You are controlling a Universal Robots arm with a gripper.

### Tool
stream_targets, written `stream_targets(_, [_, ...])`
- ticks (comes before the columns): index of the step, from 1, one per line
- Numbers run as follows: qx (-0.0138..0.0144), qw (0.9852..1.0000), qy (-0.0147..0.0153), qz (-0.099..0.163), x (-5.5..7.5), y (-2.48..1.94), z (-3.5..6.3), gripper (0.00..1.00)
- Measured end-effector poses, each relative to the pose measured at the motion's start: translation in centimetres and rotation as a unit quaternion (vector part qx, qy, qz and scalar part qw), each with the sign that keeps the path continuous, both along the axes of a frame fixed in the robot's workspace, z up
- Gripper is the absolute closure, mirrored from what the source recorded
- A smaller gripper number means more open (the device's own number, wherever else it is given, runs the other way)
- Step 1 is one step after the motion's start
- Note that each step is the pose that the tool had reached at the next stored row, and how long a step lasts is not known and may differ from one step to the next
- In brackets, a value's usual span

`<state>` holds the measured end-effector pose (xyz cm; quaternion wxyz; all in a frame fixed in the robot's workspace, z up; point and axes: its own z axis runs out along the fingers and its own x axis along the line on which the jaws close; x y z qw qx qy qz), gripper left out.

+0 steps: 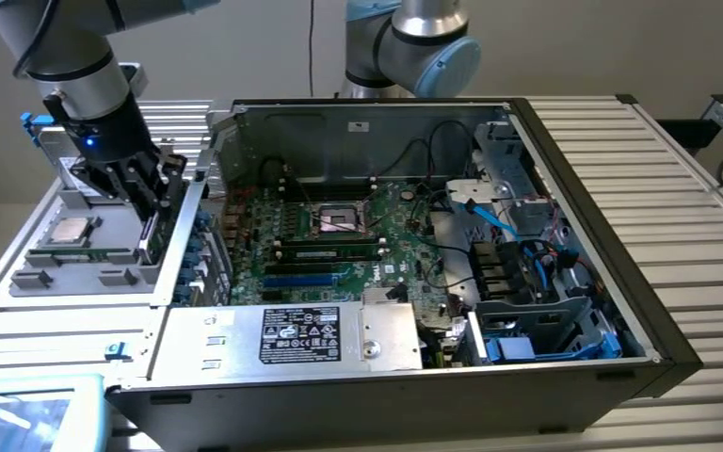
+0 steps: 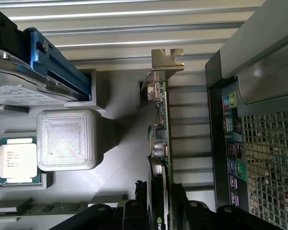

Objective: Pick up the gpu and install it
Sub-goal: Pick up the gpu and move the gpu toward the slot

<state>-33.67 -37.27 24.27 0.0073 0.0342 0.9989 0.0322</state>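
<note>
Claw point(image 1: 152, 209) over upright gpu point(image 2: 161, 143) in grey tray point(image 1: 72, 273) (gripping or not: cannot tell).

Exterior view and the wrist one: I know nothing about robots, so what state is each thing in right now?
computer case: lying on its side, open on top, circuit board exposed.
gpu: standing on edge in the grey tray, not yet installed.
processor: lying flat in its own pocket of the tray.
pincer: low over the tray, astride the gpu.
</note>
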Motion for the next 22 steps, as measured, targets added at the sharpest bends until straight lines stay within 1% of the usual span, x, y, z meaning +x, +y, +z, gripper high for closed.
stream_targets(11, [0.0000,1.0000,0.0000,0.000,0.02,0.00,-0.25,0.65])
stream_targets(13, [0.0000,1.0000,0.0002,0.000,0.02,0.00,-0.25,0.67])
stream_targets(14, [0.0000,1.0000,0.0001,0.000,0.02,0.00,-0.26,0.73])
stream_targets(22, [0.0000,1.0000,0.0000,0.000,0.02,0.00,-0.26,0.73])
